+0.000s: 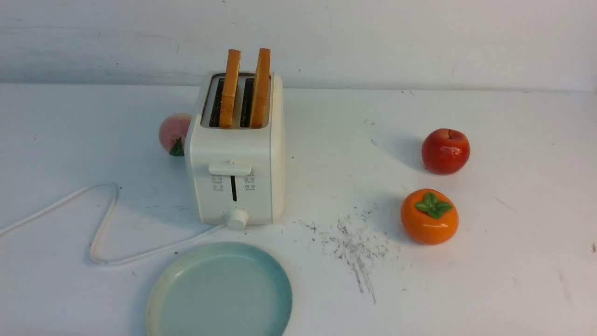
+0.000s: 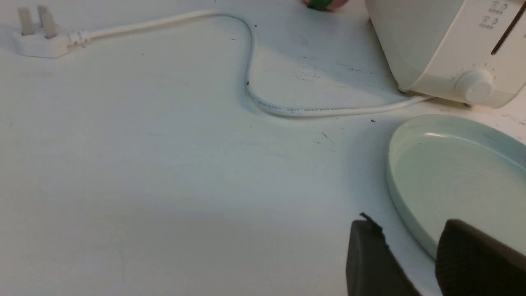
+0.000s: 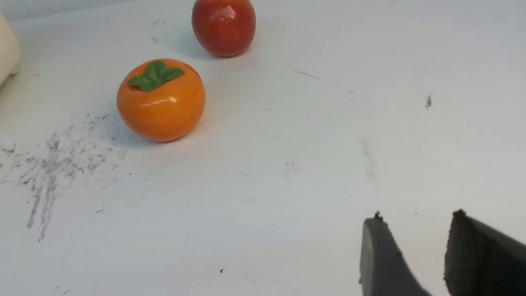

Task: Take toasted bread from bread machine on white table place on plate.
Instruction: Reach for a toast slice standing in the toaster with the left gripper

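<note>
Fingers (image 2: pixel 370 255) of the left gripper (image 2: pixel 409 230) show as two dark pads standing apart with nothing between them, released and low over the table (image 2: pixel 164 164). One pad hangs over bare table, the other over the near rim of the plate (image 2: pixel 396 181), which is empty. Only the left wrist view shows the plug (image 2: pixel 39 39), lying unplugged well away from the toaster (image 2: pixel 431 41). The cord (image 2: pixel 250 61) bends across the table to the toaster's base, passing just beside the plate. The knob (image 2: pixel 474 85) faces the plate.

Seen from the right wrist, the right gripper (image 3: pixel 417 222) is likewise spread and empty, its pads above bare table. A persimmon (image 3: pixel 161 100) sits ahead, an apple (image 3: pixel 224 26) beyond it, and grey scuff marks (image 3: pixel 49 172) lie beside the persimmon. A corner of the toaster just shows at the edge.

From the front, neither arm is in view. Two slices of toast (image 1: pixel 231 88) stand upright in the toaster's slots, half out. The plate lies just in front of the toaster. A peach (image 1: pixel 173 130) is half hidden behind the toaster's left side, and the two other fruits sit well apart to the right.
</note>
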